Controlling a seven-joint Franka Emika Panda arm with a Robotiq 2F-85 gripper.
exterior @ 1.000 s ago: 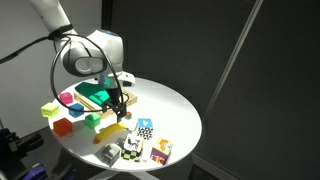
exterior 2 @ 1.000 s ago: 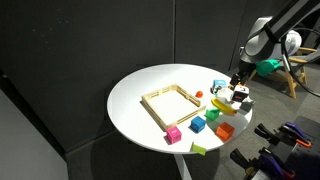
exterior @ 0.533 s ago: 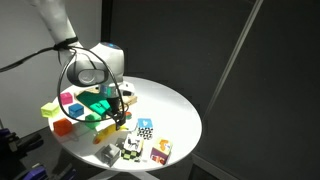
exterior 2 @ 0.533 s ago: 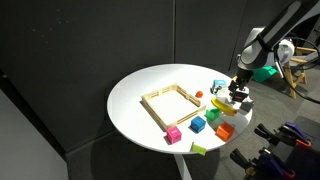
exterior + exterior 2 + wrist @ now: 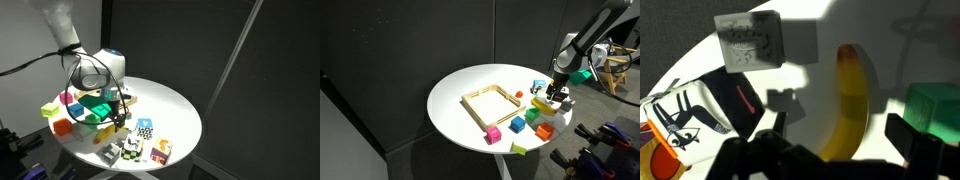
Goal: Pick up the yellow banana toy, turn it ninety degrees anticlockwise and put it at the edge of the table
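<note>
One arm, one target. The pincer (image 5: 845,150) hangs low over the crowded side of the worktop (image 5: 455,100). Its jaws are spread wide and it has hold of nothing.

In the wrist view the yellow banana toy (image 5: 845,100) lies flat on the white top. It points away from the camera, reddish tip at the far end, and the two dark fingers (image 5: 920,150) are still well above it. Neither pad touches it. In both exterior views the toy can be seen below the gripper.

Neighbours: a grey-white block (image 5: 752,40) is just beside the far tip on one side. A green block (image 5: 935,105) is near the other side, close to a finger.

Risks, as I judge them:
- Closing on the toy's end, not its middle, could let the curved body pivot or slip out.
- The finger by the green block may shove it as the jaws close.
- If the toy is turned while low, its free end could sweep the grey-white block.
- Set down at the rim, a rounded toy may roll off the edge.
</note>
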